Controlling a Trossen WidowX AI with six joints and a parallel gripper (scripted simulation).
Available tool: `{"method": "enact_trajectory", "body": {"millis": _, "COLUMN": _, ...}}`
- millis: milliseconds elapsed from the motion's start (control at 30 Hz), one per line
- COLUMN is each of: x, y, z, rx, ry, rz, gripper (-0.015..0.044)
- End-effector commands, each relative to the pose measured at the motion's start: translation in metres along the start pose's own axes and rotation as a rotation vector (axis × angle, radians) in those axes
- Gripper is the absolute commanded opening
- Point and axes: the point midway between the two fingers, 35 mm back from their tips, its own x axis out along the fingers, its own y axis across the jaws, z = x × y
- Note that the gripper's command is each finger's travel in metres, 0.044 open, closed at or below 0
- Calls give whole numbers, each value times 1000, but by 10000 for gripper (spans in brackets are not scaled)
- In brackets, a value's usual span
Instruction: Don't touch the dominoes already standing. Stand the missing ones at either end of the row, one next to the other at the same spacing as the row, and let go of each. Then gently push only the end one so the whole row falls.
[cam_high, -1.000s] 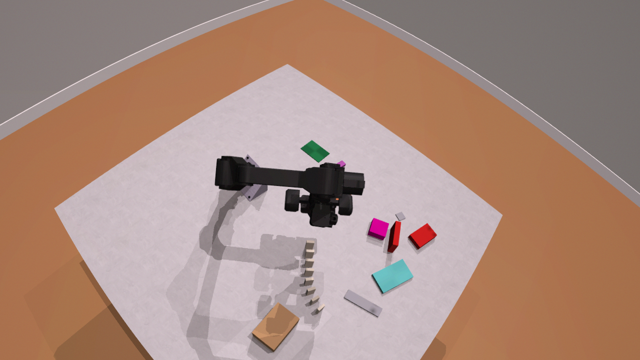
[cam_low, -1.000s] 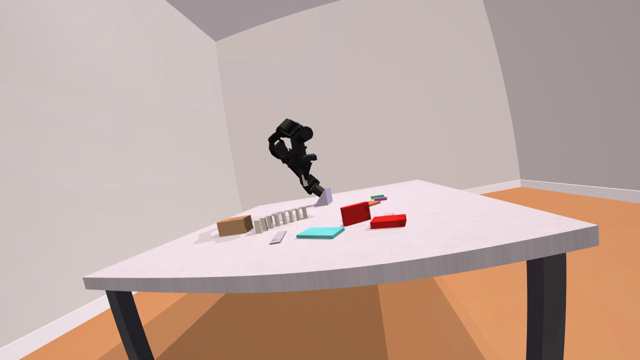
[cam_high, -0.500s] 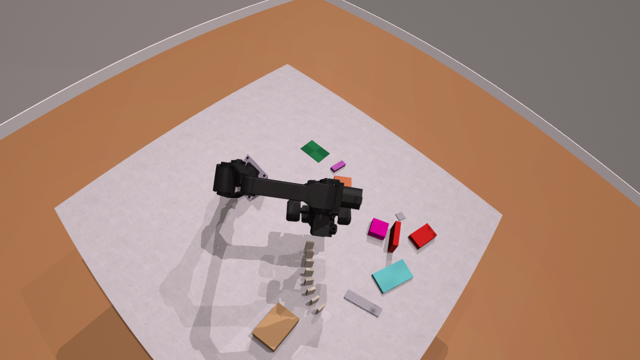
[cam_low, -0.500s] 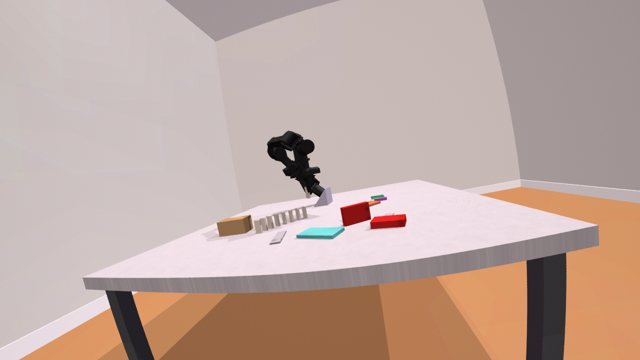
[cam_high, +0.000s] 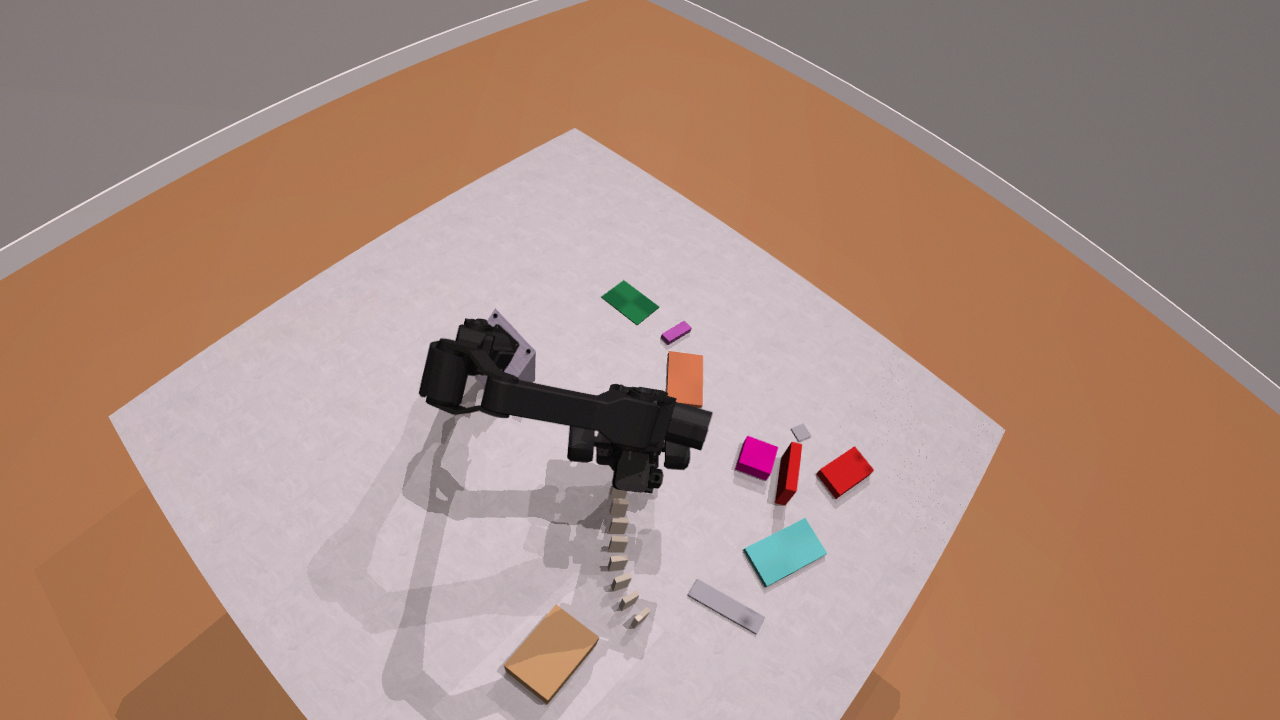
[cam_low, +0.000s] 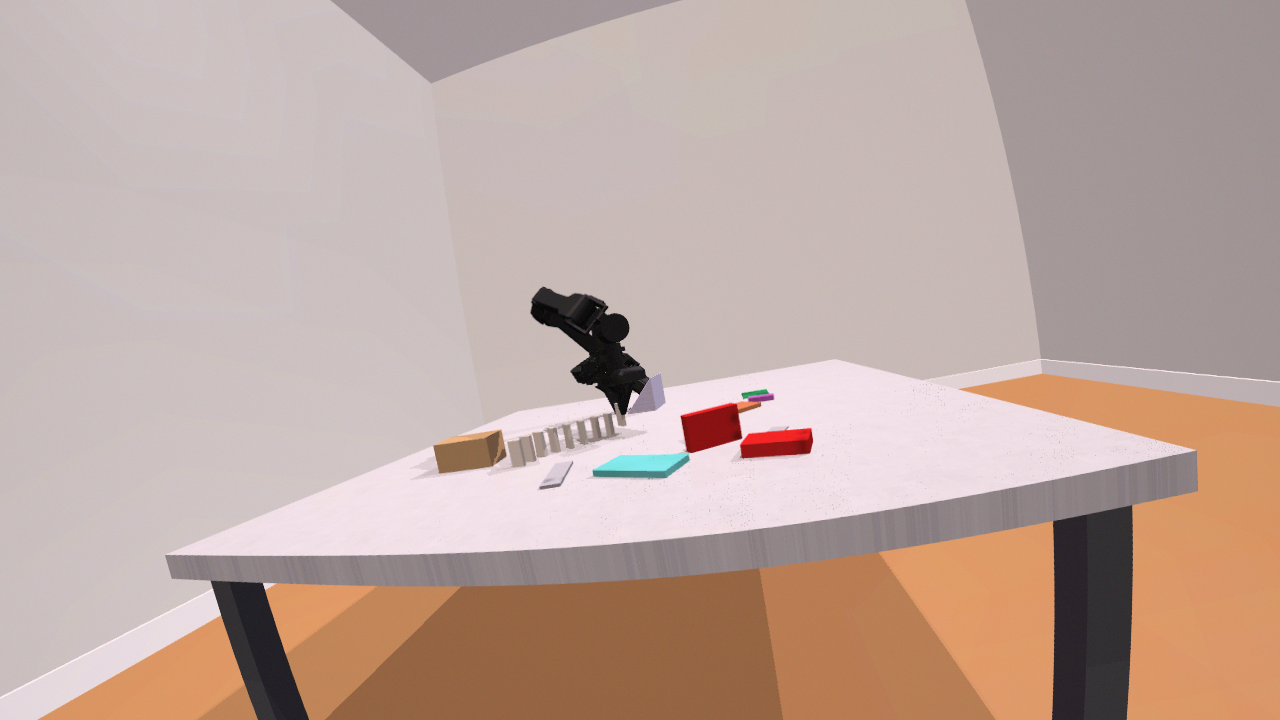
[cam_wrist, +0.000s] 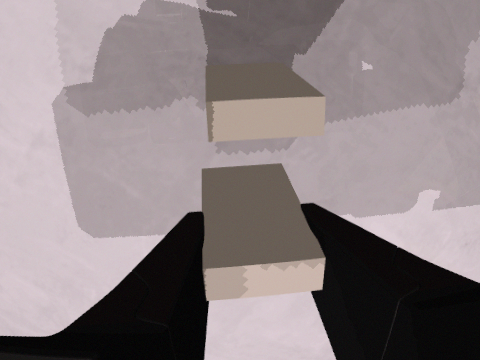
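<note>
My gripper (cam_low: 619, 409) (cam_wrist: 251, 223) is shut on a beige domino (cam_low: 621, 418) (cam_wrist: 260, 235), which is upright. It is at the arm-side end of the curved row, with a gap to the row's end domino (cam_high: 619, 493) (cam_low: 610, 424) (cam_wrist: 267, 118). In the exterior view its foot looks slightly higher than the row's feet; whether it touches the table is unclear. In the top view the gripper head hides the held domino and the fingertips. Several dominoes stand in the row; the far end domino (cam_high: 640, 617) (cam_low: 515, 453) is upright near the tan box.
The tan box (cam_high: 552, 653) (cam_low: 469, 451) is beside the far end. A grey strip (cam_high: 725, 606) (cam_low: 556, 474), cyan slab (cam_high: 785, 551) (cam_low: 640, 465), upright red block (cam_high: 788, 474) (cam_low: 711, 428), flat red block (cam_high: 844, 471) (cam_low: 776, 443) and magenta block (cam_high: 756, 457) are to one side. An orange block (cam_high: 685, 377) is near the arm.
</note>
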Motion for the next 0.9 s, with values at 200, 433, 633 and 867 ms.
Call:
{"method": "enact_trajectory", "body": {"millis": 200, "x": 11, "y": -3, "z": -1, "rx": -7, "ry": -7, "rz": -4, "gripper": 107}}
{"method": "enact_trajectory", "body": {"millis": 433, "x": 11, "y": -3, "z": -1, "rx": -7, "ry": -7, "rz": -4, "gripper": 160}}
{"method": "enact_trajectory", "body": {"millis": 633, "x": 11, "y": -3, "z": -1, "rx": -7, "ry": -7, "rz": -4, "gripper": 317}}
{"method": "enact_trajectory", "body": {"millis": 867, "x": 11, "y": -3, "z": -1, "rx": -7, "ry": -7, "rz": -4, "gripper": 440}}
